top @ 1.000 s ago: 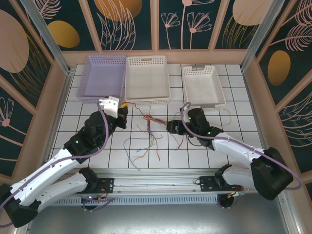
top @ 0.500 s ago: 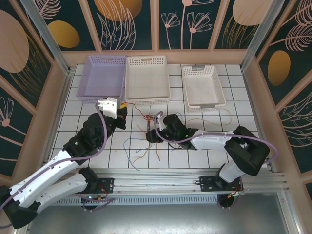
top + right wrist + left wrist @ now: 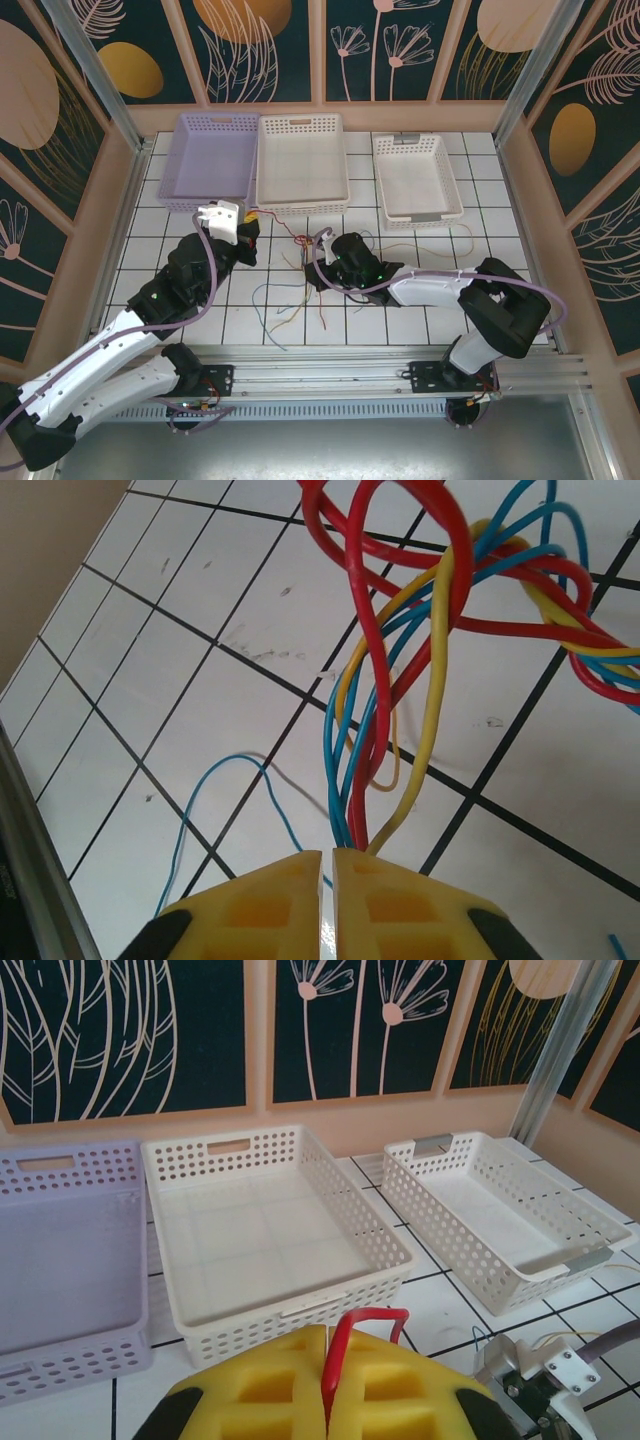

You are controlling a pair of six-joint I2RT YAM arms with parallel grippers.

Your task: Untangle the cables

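The cables (image 3: pixel 300 262) lie tangled on the tiles just in front of the middle basket (image 3: pixel 303 165). The left gripper (image 3: pixel 325 1360), by that basket's front left corner, is clamped on a red cable (image 3: pixel 345 1345). The right gripper (image 3: pixel 327 865), further in front of the basket, has its pads closed to a slit on red, blue and yellow strands.

cables (image 3: pixel 362 780) | red, blue, yellow strands | tangled together | on tiled table (image 3: pixel 180 225)
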